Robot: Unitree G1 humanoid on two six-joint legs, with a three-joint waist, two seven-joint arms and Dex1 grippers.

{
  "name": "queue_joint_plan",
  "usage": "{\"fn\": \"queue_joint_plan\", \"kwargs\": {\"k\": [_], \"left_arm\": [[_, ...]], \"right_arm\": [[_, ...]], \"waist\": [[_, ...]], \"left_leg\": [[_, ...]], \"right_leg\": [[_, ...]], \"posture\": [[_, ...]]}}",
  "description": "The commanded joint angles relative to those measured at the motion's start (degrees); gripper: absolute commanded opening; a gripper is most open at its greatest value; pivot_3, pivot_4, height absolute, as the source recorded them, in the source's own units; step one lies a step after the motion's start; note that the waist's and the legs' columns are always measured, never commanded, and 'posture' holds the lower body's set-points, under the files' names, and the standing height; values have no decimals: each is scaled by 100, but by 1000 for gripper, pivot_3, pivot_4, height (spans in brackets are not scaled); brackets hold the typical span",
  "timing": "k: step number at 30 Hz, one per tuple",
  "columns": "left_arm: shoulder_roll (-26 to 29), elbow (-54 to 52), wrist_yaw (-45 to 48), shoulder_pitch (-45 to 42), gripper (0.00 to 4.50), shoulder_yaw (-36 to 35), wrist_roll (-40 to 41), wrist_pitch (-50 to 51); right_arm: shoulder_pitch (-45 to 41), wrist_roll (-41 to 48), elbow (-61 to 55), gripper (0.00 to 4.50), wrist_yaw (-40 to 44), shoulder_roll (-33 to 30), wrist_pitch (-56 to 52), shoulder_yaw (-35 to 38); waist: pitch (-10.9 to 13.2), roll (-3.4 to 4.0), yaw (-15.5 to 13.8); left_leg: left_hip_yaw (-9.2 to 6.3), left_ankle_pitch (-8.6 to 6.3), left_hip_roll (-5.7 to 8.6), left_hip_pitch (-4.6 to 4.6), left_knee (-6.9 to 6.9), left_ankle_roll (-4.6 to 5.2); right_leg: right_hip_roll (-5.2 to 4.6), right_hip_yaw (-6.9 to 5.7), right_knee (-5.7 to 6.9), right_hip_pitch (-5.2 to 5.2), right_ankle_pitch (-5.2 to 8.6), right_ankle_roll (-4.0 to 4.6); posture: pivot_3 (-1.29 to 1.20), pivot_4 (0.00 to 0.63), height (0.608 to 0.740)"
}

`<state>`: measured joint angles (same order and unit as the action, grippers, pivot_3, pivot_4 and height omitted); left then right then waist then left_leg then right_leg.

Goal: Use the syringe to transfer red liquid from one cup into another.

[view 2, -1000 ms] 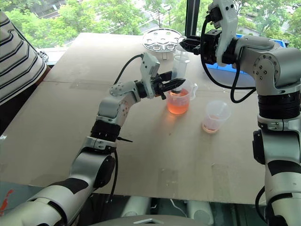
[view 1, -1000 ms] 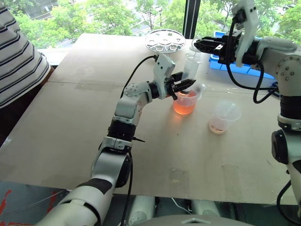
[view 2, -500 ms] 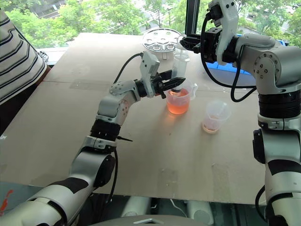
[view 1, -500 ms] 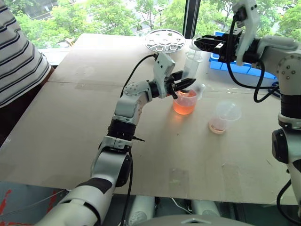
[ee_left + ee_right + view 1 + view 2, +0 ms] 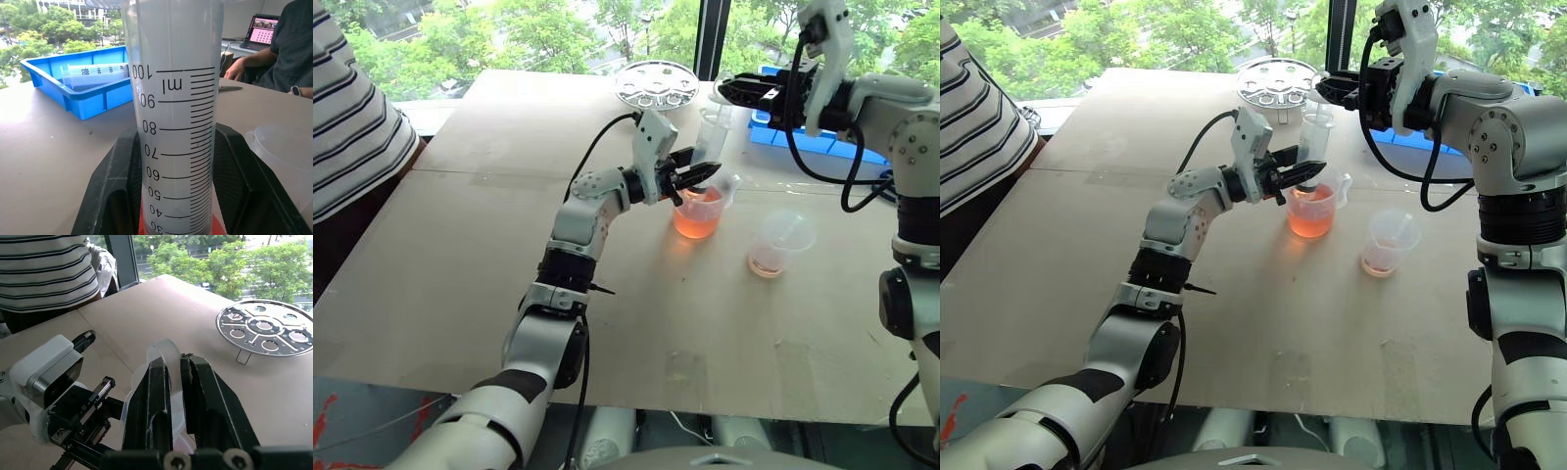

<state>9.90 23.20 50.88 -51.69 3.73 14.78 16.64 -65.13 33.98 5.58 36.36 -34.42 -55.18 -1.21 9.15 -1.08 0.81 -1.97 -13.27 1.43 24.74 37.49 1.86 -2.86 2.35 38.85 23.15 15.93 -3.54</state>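
We have the syringe standing nearly upright in the upper middle of the frame, its tip down inside the handled beaker, which holds the red liquid. Our left tool is closed on the syringe's barrel just above the beaker's rim; in the left wrist view the two black fingers sit on either side of the printed scale, pressed against the clear wall. Our right tool is closed on the plunger's white top flange, up at the high end of the syringe, coming in level from the right side of the frame.

The relation that matters is along the syringe's long axis, which runs up and slightly to the right from the beaker: the left tool pins the lower barrel, the right tool sits directly above it on that same line. We judge that drawing liquid calls for the right tool to pull up along that axis while the left holds the barrel fixed; any sideways pull could tilt the tip or tip the beaker.

The smaller cup stands on the tabletop just to the lower right of the beaker, apart from it, with a little red at its bottom. It lies nearer our right arm.
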Motion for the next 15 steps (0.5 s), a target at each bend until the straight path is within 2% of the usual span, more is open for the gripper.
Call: {"fn": "queue_joint_plan", "kwargs": {"k": [1,15], "left_arm": [[7,-59,232,55,1392,208,-27,-53],[3,-54,266,60,1392,204,-51,-52]], "right_arm": [[-498,-452,35,7,-526,-284,549,642],[-579,-469,166,7,-592,-293,638,668]], "waist": [[0,0,0],[0,0,0]], "left_leg": [[0,0,0,0,0,0],[0,0,0,0,-1,0]], "right_leg": [[0,0,0,0,0,0],[0,0,0,0,0,0]], "posture": [[0,150,740],[0,150,740]]}}
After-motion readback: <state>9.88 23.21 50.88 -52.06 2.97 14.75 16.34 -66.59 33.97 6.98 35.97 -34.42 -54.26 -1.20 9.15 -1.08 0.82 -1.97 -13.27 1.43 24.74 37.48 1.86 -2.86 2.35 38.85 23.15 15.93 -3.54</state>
